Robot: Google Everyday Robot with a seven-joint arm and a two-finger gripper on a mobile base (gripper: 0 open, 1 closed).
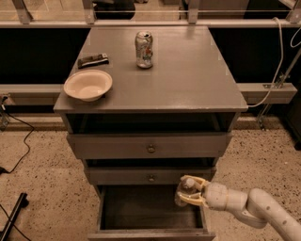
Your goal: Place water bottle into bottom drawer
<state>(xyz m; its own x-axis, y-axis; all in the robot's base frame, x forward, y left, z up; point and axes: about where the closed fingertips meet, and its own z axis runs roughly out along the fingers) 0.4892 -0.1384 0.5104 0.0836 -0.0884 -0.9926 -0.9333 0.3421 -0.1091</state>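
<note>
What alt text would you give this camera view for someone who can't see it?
A robot arm's claw holds a small clear water bottle at the right-hand end, as pictured, of the open bottom drawer of a grey cabinet. On its top sit a drink can, a pale bowl and a small dark flat object.

You are looking at what seems a lab or test space. The grey cabinet (188, 80) stands on a speckled terrazzo floor (42, 188). Loose black cables (19, 146) trail to its left, a white cable (275, 70) hangs to its right, and a glazed metal-post partition (193, 9) runs behind it. At the cabinet's lower right front, the gripper (185, 190) clasps the water bottle (181, 196) over the bottom drawer (141, 207).
</note>
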